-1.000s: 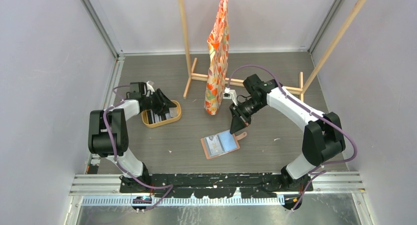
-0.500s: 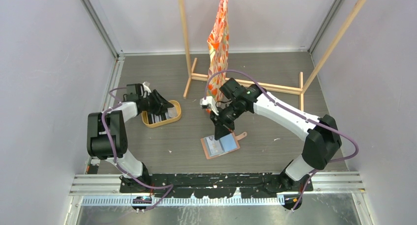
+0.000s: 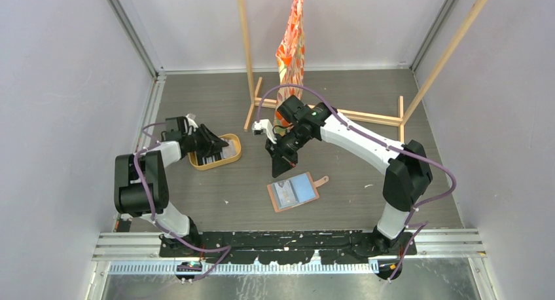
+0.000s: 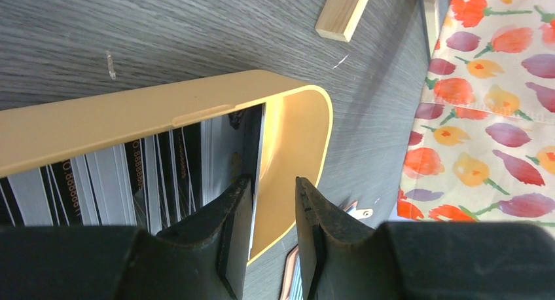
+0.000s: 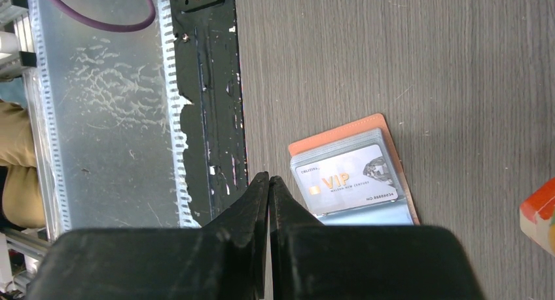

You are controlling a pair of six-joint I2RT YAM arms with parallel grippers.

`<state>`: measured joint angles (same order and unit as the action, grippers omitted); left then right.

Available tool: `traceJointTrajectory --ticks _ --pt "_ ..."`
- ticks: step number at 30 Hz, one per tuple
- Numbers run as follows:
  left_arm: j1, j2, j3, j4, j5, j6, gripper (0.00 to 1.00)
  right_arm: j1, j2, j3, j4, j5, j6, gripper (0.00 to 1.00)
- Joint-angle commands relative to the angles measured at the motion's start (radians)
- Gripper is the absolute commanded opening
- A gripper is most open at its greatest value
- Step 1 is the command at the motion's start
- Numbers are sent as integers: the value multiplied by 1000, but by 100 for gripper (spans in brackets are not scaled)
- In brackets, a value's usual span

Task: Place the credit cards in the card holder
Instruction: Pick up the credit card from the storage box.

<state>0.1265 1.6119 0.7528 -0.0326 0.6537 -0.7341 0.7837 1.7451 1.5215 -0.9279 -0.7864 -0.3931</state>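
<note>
Several black and white credit cards (image 4: 131,175) stand on edge in the oval yellow-rimmed tray (image 4: 163,116), also in the top view (image 3: 230,157). My left gripper (image 4: 269,202) is open at the tray's right end, with the edge of the end card (image 4: 258,149) just inside its left finger; in the top view it (image 3: 219,141) reaches into the tray. The salmon card holder (image 3: 293,190) lies open and holds a silver VIP card (image 5: 347,179). My right gripper (image 5: 268,182) is shut and empty, above the table just left of the holder (image 5: 340,131).
A wooden rack (image 3: 262,103) stands at the back with a flowered cloth bag (image 3: 291,44) hanging from it, close behind my right arm. The bag also shows in the left wrist view (image 4: 497,84). The metal rail (image 5: 196,84) runs along the near edge.
My right gripper has swung left, from the holder's right side across it towards the tray, staying shut. My left gripper has shifted slightly at the tray.
</note>
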Motion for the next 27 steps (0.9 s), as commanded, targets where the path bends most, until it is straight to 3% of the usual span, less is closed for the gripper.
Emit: traceJointTrajectory --ticks 1,6,20,22,25,27 --pt "15 -65 -11 50 23 -10 31 5 -18 25 15 -13 11 7" --pt "24 -80 -19 49 31 -12 30 5 -26 15 21 -13 13 7" --pt "31 -63 -22 38 32 -5 5 5 -43 -1 29 -11 8 7" --pt "32 -54 -20 36 32 -1 8 4 -44 -1 28 -12 8 7" --pt "31 -29 -18 44 41 -3 29 5 -48 -4 28 -14 6 7" --pt "30 -9 -13 54 51 -7 33 3 -50 -7 30 -14 4 7"
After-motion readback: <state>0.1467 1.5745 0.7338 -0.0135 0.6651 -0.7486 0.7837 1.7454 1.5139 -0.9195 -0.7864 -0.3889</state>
